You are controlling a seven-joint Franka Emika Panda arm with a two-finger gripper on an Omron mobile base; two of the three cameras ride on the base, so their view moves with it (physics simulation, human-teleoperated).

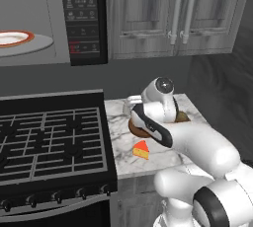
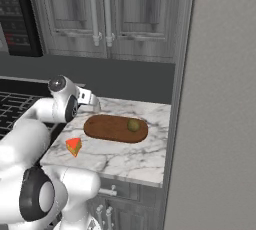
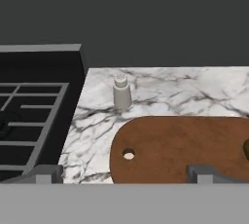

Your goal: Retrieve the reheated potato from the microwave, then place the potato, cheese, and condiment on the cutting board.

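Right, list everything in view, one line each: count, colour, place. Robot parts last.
potato: one, yellowish-brown, on the right end of the cutting board.
cutting board: one, dark reddish-brown, on the marble counter.
cheese: one wedge, yellow-orange with red top, on the counter off the board, near the front edge.
condiment: one shaker, pale grey, upright on the counter behind the board, near the stove.
microwave: one, black, above the stove, door open.
plate: one, white with orange-red rim, inside the microwave.
stove: one, black, left of the counter.
cabinets: grey wood, above the counter.
gripper: one, dark tips, open, over the board's left end.
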